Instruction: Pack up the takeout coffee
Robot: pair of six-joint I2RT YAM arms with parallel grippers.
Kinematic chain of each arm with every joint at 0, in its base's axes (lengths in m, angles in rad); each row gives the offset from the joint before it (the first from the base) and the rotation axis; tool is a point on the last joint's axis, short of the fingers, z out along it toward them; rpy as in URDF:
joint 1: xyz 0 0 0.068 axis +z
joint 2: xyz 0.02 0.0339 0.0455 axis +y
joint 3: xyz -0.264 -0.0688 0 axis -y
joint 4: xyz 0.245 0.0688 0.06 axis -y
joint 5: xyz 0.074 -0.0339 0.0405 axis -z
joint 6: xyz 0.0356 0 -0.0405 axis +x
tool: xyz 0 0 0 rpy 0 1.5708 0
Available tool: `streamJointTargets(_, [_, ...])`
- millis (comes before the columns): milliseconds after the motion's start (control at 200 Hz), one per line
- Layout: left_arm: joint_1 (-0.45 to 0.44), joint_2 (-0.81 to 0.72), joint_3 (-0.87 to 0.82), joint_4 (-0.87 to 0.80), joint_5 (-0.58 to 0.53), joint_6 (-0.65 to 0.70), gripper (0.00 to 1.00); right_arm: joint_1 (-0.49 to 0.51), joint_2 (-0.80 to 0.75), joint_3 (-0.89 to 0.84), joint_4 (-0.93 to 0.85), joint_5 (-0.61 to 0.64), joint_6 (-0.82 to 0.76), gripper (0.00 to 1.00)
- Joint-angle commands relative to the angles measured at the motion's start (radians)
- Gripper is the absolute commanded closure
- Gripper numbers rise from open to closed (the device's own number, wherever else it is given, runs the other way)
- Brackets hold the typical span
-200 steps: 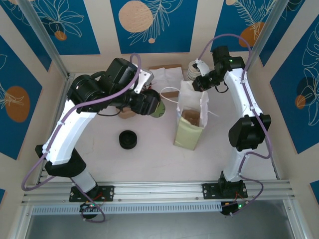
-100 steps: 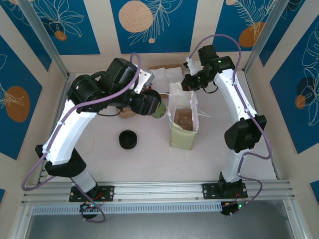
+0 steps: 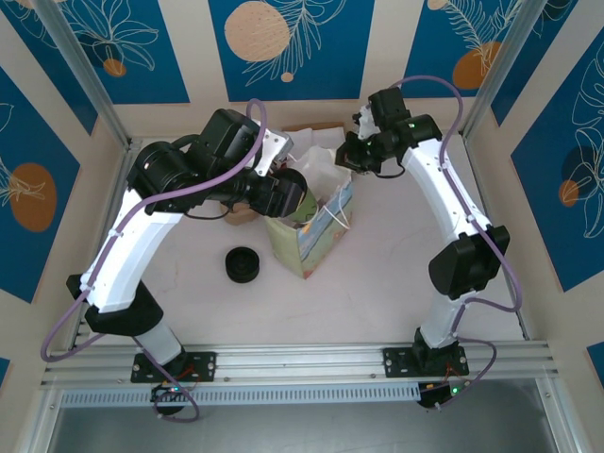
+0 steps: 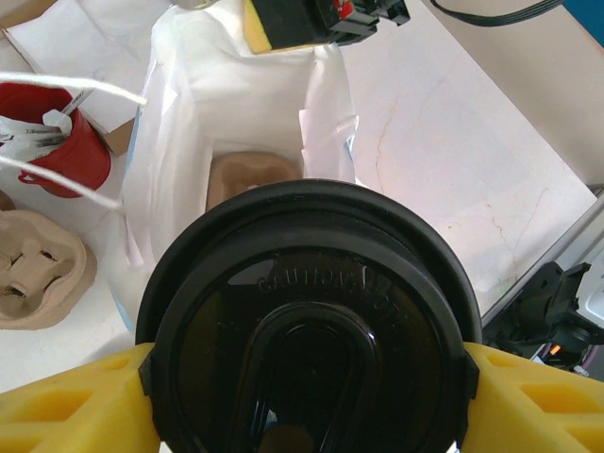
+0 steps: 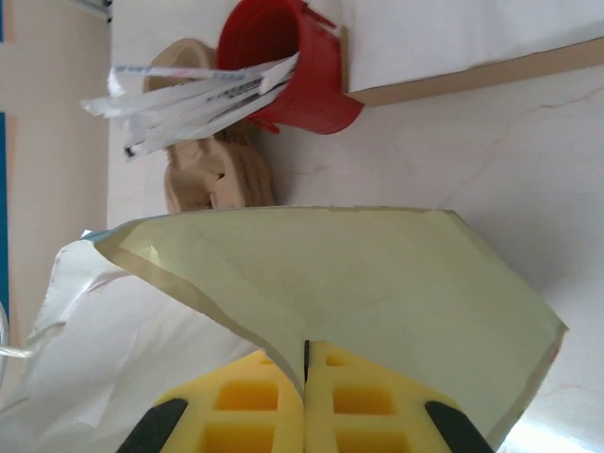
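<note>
Since 1 s ago: R arm has swung left and dragged the bag (image 3: pixel 314 243) across the table (image 3: pixel 415 283), from centre-right to just beside the L gripper (image 4: pixel 307 387). Bag stood upright then; it still does, but has turned so its side panel shows. L arm pos. unchanged.

R gripper (image 5: pixel 305 377): yellow fingers pressed together, pinching the bag's top edge, w/ the sheet clamped between the pads.

L gripper: fingers (image 4: pixel 71 406) clamped on either side of the takeout coffee (image 4: pixel 307 321), black lid facing the wrist cam. Cup sits at the bag mouth, opening directly beyond it. Top view shows the olive side against the bag rim; touching or just apart, cannot tell. Cup not yet inside the bag.

Inside bag: tan pulp carrier (image 4: pixel 250 175) at the bottom.

Outside: red cup (image 4: pixel 57 142) w/ white sticks, and second pulp carrier (image 4: pixel 38 269) beside it, both left of the bag.

Stack of black lids (image 3: pixel 243 265) on table near L arm, apart from the bag.
</note>
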Motion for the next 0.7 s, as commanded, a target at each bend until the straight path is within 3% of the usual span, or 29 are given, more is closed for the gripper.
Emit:
streamJointTargets(0, [0.012, 0.006, 0.025, 0.008, 0.003, -0.007, 0.29, 0.043, -0.036, -0.017, 0.02, -0.067, -0.076, 0.93])
streamJointTargets(215, [0.012, 0.006, 0.016, 0.007, -0.002, -0.01, 0.28, 0.055, -0.041, -0.025, -0.038, -0.081, -0.211, 0.88])
streamJointTargets(575, [0.012, -0.002, -0.089, 0.057, 0.018, -0.004, 0.29, 0.042, -0.048, -0.053, -0.086, -0.015, -0.473, 0.58])
streamJointTargets(695, [0.012, 0.005, -0.089, 0.055, 0.021, 0.007, 0.29, 0.032, -0.004, -0.003, -0.127, 0.006, -0.547, 0.54])
